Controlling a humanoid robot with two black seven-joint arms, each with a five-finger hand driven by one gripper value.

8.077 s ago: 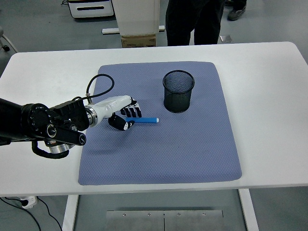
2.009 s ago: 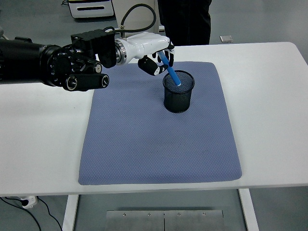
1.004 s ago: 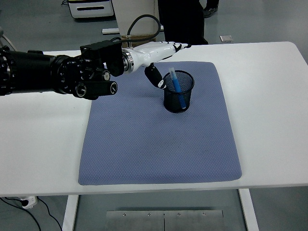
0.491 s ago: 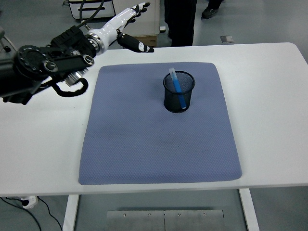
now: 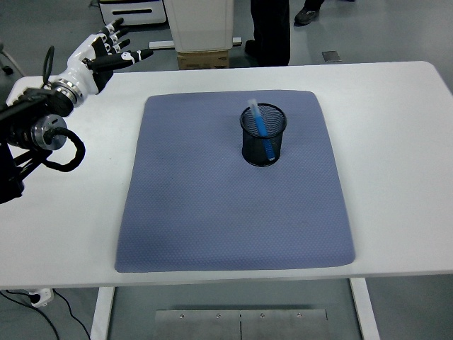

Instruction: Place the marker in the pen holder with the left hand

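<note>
Your left hand (image 5: 106,48) sits at the far left corner of the table (image 5: 396,127), well apart from the holder (image 5: 262,134). Its fingers (image 5: 117,30) are spread and nearly straight, pointing up and toward the far side, with the thumb (image 5: 138,55) stretched out to the right. It holds nothing and touches nothing you can see; it hovers over the table's left far edge, off the mat (image 5: 233,205). The black forearm and its looped cable (image 5: 60,152) lie along the left edge of the view.

You can see the marker (image 5: 260,127) inside the holder. It stands tilted, white cap end poking above the rim at the far left side, blue body slanting down toward the near right of the mesh wall. The holder stands upright on the far half of the mat, a little right of its middle.

The mat lies flat on the table. At the top of the view a person's dark legs (image 5: 272,32) stand just beyond the far edge, beside a cardboard box (image 5: 202,58) and a white cabinet (image 5: 198,21).
</note>
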